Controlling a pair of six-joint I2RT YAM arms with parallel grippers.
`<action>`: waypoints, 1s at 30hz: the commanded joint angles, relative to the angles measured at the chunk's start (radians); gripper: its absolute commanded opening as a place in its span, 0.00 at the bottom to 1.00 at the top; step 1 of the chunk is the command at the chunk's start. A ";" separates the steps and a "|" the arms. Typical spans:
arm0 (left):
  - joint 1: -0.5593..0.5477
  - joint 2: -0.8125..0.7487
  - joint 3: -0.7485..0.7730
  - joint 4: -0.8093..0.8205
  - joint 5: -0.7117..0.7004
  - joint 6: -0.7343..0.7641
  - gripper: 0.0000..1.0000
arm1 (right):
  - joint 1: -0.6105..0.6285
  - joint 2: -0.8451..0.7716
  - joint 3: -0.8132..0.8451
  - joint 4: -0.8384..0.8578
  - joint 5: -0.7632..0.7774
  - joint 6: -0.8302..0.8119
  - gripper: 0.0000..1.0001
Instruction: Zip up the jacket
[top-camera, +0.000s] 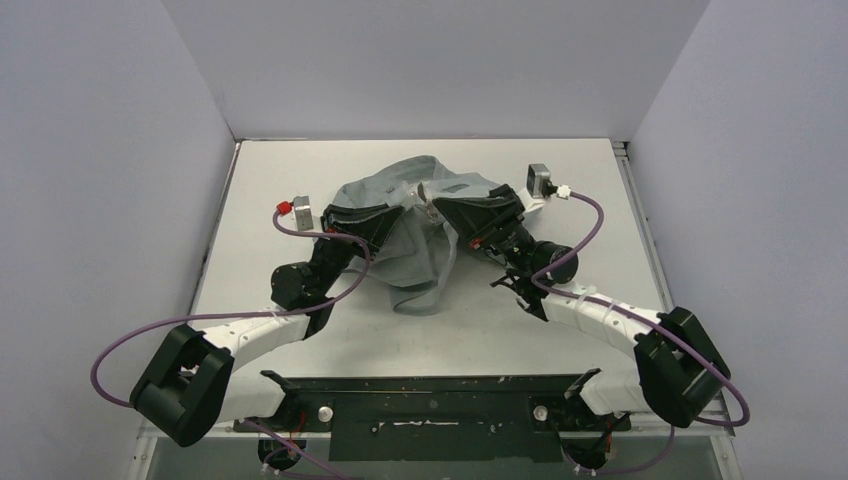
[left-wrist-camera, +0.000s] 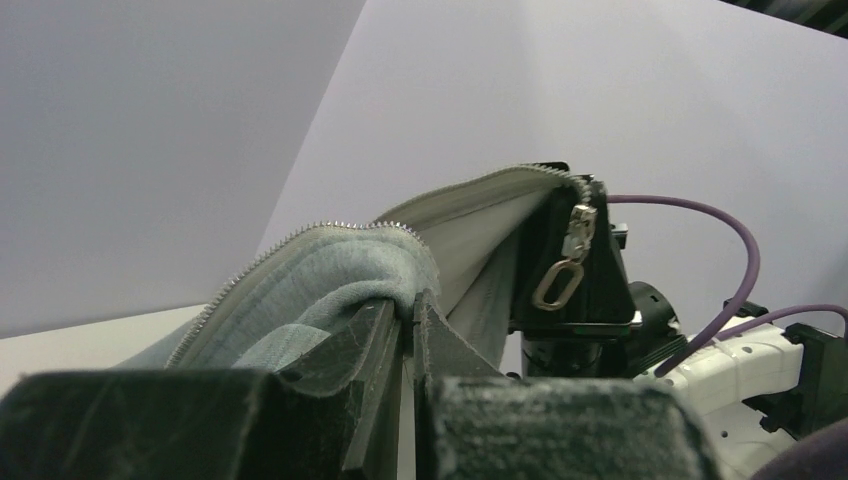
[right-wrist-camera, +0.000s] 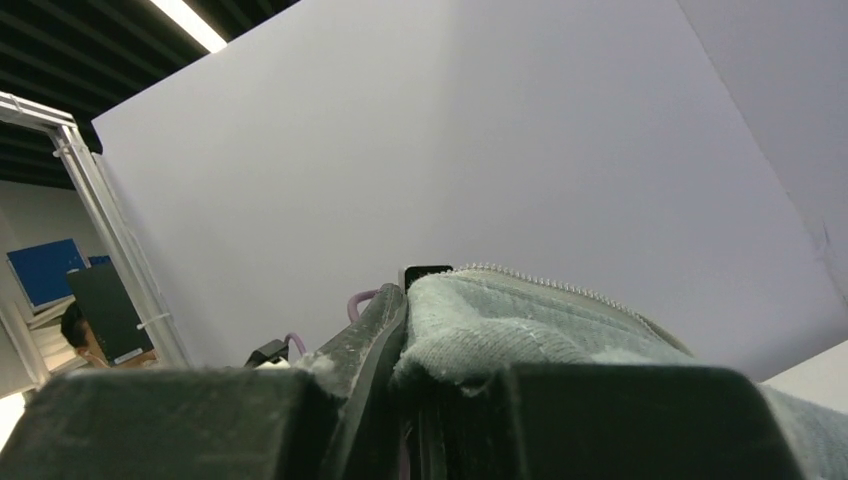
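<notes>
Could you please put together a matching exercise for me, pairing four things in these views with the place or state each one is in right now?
Things:
1. light grey soft fabric jacket
2. small silver metal zipper pull
3. left end effector
4. purple cable

States:
A. shut on a zipper-toothed fabric edge
B. arcing through the air in a loop
C. bunched up and lifted from two sides
D. dangling from the raised end of the zipper

Pairs: 1-C, 2-D, 3-A, 4-B.
</notes>
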 joint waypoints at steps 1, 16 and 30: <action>-0.010 -0.026 -0.005 0.274 0.001 0.066 0.00 | 0.028 -0.128 -0.030 0.022 0.061 -0.080 0.00; -0.062 -0.062 0.012 0.275 0.018 0.144 0.00 | 0.076 -0.106 -0.083 -0.001 0.125 -0.078 0.00; -0.074 -0.102 -0.010 0.275 0.007 0.169 0.00 | 0.092 -0.114 -0.093 -0.063 0.166 -0.091 0.00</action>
